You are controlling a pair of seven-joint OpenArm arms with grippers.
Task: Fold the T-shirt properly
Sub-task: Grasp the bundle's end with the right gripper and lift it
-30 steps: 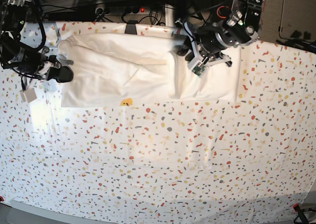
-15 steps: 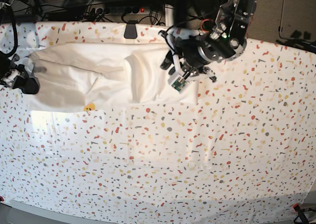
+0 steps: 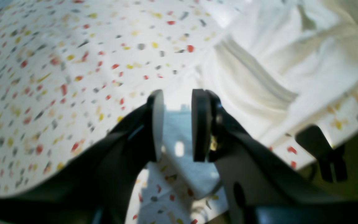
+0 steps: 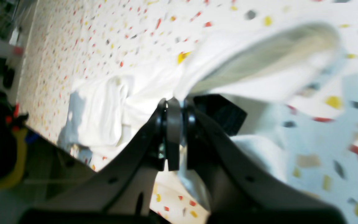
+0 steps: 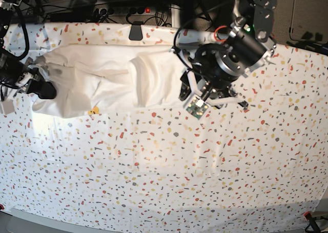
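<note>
Left wrist view: left gripper (image 3: 176,124) hangs over the tablecloth (image 3: 57,77), jaws spread with a clear gap — nothing between them; the T-shirt (image 3: 275,62) lies beside, not touched.

Right wrist view: right gripper (image 4: 176,137) pinches a fold of white shirt cloth, jaws pressed together.

Base view: shirt lies bunched along the table's far edge, long axis left-right — left arm angled down at its right end, right arm at its left end.

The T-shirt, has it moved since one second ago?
Yes. The T-shirt slid toward the base view's left; its right edge now lies nearer the black clip, but still well right of it.
</note>
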